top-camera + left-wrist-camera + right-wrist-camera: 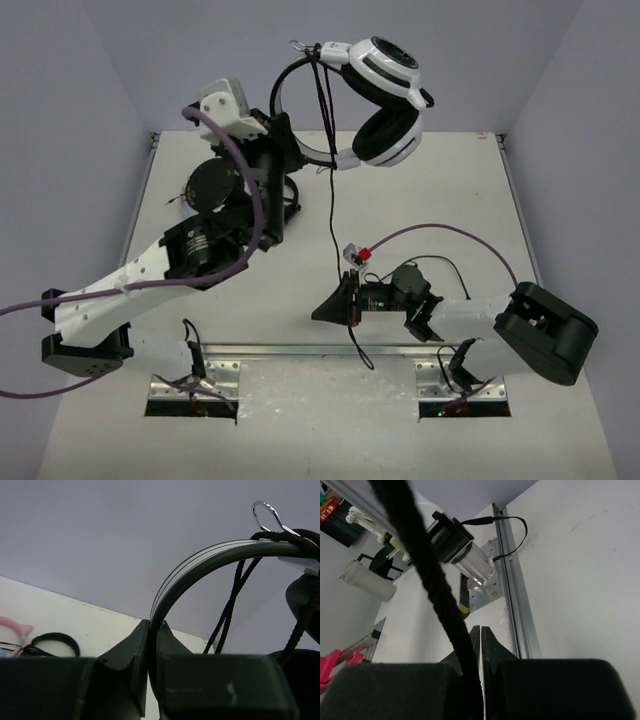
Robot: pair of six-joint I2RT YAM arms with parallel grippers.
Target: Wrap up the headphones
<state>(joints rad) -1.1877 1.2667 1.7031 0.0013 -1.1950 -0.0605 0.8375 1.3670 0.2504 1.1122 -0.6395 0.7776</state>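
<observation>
The white headphones [385, 95], with black pads and striped cups, hang in the air over the back of the table. My left gripper [283, 130] is shut on their dark headband [200, 560], the jaws [151, 626] pinching the band edge-on. The thin black cable [333, 220] is looped round the headband beside a metal clip [265, 512] and drops straight down to my right gripper [322, 312]. That gripper [480, 629] has its jaws together, with the cable [427, 575] running down into the slit between them. The cable's tail [362, 352] curls past the front rail.
A pink cat-ear pair [12, 630] and a black ring-shaped pair [52, 642] lie on the table far left in the left wrist view. An aluminium rail [300, 350] runs along the near edge between the arm bases. Grey walls enclose the table on three sides.
</observation>
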